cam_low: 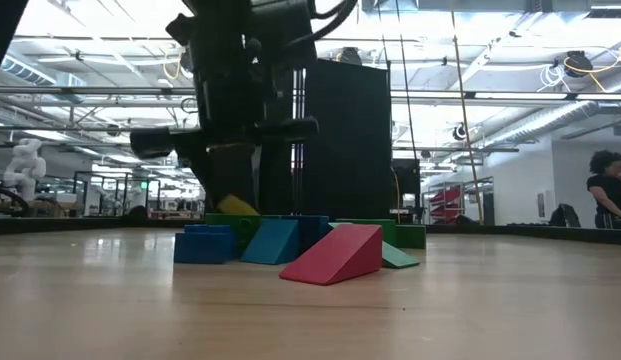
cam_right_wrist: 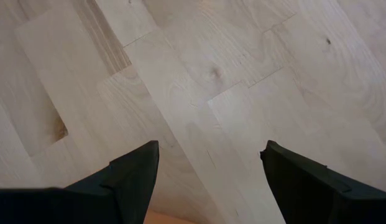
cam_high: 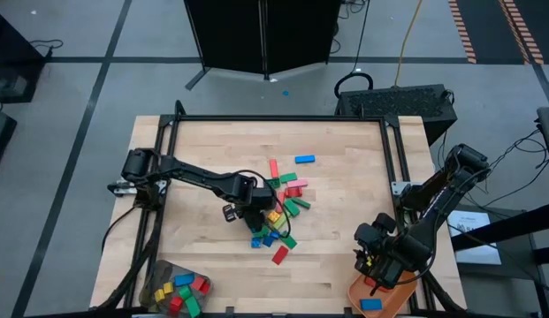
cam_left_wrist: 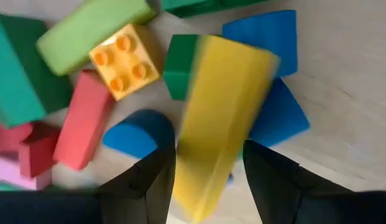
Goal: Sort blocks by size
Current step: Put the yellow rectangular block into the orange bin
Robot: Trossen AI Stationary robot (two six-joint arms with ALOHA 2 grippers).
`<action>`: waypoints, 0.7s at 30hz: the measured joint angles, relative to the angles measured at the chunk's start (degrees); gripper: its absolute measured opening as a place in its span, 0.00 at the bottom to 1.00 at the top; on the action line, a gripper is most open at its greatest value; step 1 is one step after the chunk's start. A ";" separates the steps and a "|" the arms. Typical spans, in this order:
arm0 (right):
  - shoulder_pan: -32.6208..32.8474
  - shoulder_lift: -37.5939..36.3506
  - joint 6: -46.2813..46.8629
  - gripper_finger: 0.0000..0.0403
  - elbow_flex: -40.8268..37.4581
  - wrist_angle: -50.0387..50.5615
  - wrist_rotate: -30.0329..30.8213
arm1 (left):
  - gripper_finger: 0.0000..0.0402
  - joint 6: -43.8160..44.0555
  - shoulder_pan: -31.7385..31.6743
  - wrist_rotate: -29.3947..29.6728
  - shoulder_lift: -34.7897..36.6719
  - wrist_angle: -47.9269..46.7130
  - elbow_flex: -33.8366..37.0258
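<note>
Block pile [cam_high: 278, 208]: table [cam_high: 345, 141] centre, bare wood all round. Left gripper [cam_left_wrist: 205, 180]: over pile, jaws part open around yellow block [cam_left_wrist: 220, 112]. Right gripper [cam_right_wrist: 208, 168]: jaws apart, empty, near orange tray [cam_high: 385, 299], well clear of pile.

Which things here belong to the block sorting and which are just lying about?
Job: block pile; long yellow block between the left gripper's open jaws; clear bin of blocks; orange tray.
Lying about: black equipment case; yellow cable.

We see bare table [cam_high: 203, 141] around the block pile [cam_high: 278, 208]. Containers [cam_high: 177, 290] crowd both near corners.
</note>
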State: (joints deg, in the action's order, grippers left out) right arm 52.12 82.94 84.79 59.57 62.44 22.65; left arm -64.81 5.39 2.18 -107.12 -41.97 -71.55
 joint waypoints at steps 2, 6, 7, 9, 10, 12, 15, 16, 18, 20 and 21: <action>-0.02 0.00 0.02 0.69 0.00 -0.02 -0.02 | 0.47 -0.10 0.03 1.48 -0.54 1.52 0.00; -0.02 0.00 0.02 0.69 0.02 -0.11 -0.02 | 0.47 -0.20 -0.08 2.62 -0.72 3.41 -0.02; 0.00 0.00 0.02 0.69 0.02 -0.15 -0.04 | 0.47 -0.22 -0.13 2.62 -0.73 3.50 -0.02; -0.02 0.00 0.02 0.69 0.02 -0.13 -0.04 | 0.47 -0.22 -0.15 2.62 -0.73 3.52 -0.02; -0.01 0.00 0.02 0.69 0.02 -0.11 -0.04 | 0.47 -0.24 -0.15 2.62 -0.73 3.52 -0.02; -0.02 0.00 0.02 0.69 0.02 -0.08 -0.03 | 0.47 -0.43 -0.15 2.45 -0.73 3.55 -0.02; -0.02 0.00 0.02 0.69 0.02 -0.04 -0.02 | 0.47 -0.77 -0.17 1.09 -1.16 4.57 -0.02; -0.02 0.00 0.02 0.69 0.02 -0.04 -0.02 | 0.47 -1.12 -0.17 1.09 -1.30 4.75 -0.07; -0.02 0.00 0.02 0.69 0.02 0.00 -0.02 | 0.47 -2.00 -0.15 1.02 -1.32 4.78 -0.07; -0.01 0.00 0.02 0.69 0.02 0.02 -0.02 | 0.47 -2.58 -0.15 0.62 -1.90 5.70 -0.10; -0.01 0.00 0.02 0.69 0.02 0.04 -0.02 | 0.47 -2.65 -0.15 0.39 -2.02 6.56 -0.18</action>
State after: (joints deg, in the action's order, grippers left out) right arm 52.10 82.94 84.82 59.59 62.48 22.63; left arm -67.46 5.23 2.57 -109.15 -35.41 -71.73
